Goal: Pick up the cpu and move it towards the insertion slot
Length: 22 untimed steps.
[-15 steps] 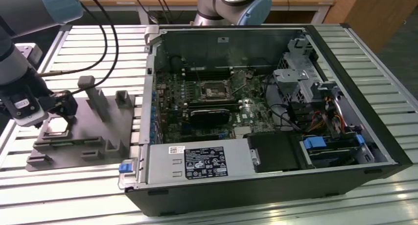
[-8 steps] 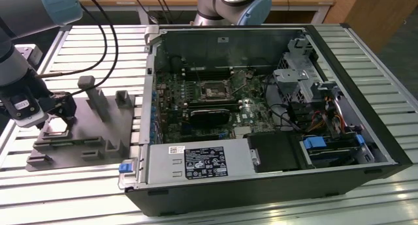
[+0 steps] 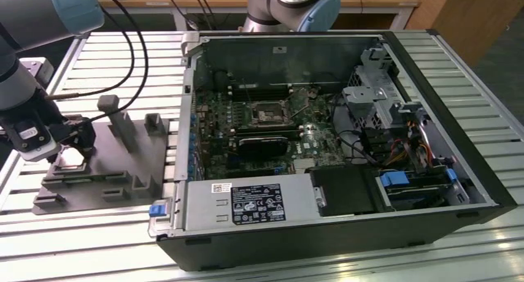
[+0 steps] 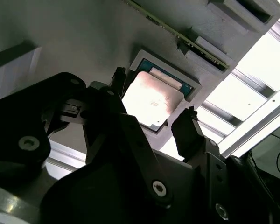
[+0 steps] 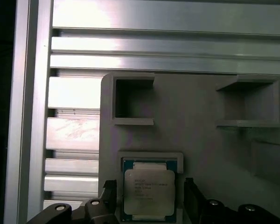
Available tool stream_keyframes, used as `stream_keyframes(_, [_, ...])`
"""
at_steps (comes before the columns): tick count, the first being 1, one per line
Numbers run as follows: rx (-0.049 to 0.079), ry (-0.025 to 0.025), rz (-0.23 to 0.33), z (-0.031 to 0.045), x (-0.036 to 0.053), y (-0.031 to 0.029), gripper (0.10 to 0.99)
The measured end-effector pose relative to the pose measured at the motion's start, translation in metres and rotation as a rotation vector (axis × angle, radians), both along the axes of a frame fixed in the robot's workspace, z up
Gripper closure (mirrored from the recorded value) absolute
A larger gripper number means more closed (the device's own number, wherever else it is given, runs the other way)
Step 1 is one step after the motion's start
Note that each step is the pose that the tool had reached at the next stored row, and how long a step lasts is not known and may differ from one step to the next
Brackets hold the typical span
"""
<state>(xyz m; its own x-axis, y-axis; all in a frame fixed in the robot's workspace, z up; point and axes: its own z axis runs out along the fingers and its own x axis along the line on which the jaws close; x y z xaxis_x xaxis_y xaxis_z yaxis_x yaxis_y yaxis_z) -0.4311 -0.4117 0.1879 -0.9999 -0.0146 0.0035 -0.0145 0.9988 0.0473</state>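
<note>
While the cpu [image 5: 148,193] lies flat in a shallow recess of the grey plastic holder [image 5: 200,140], the gripper [image 5: 149,196] hangs directly over it. Its two dark fingers [image 5: 190,196] are spread apart, one on each side of the chip. In both wrist views a sliver of the recess shows between each fingertip and the chip's edge, so the hand is open and has hold of nothing. It is low and centred, and I judge it to be lined up for a pinch on two opposite edges.

The chip's silvery top faces up toward the palm. A raised lip surrounds its blue-green rim, which likely keeps it square and in a known spot for the fingers. Further out from the fingertips, the same holder carries two box-shaped pockets [image 5: 133,102].

In the exterior view the hand sits among upright grey posts [image 3: 123,125]. The open computer case [image 3: 286,49] lies well off to its side, toward the exterior view's right. The insertion slot [image 3: 269,113] — a small square black socket in a thin metal frame — sits on the green circuit board [image 3: 213,129] on the floor of that case, well apart from the hand. The chip has not yet been lifted.
</note>
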Motion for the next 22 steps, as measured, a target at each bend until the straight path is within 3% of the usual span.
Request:
stream_keyframes(5, [0.0, 0.0001, 0.0, -0.0026, 0.0, 0.0, 0.416])
stream_keyframes(8, [0.0, 0.0005, 0.0, -0.0031, -0.0001, 0.0, 0.545])
stream_keyframes(22, [0.003, 0.0, 0.0, 0.0047, 0.0, 0.0, 0.553])
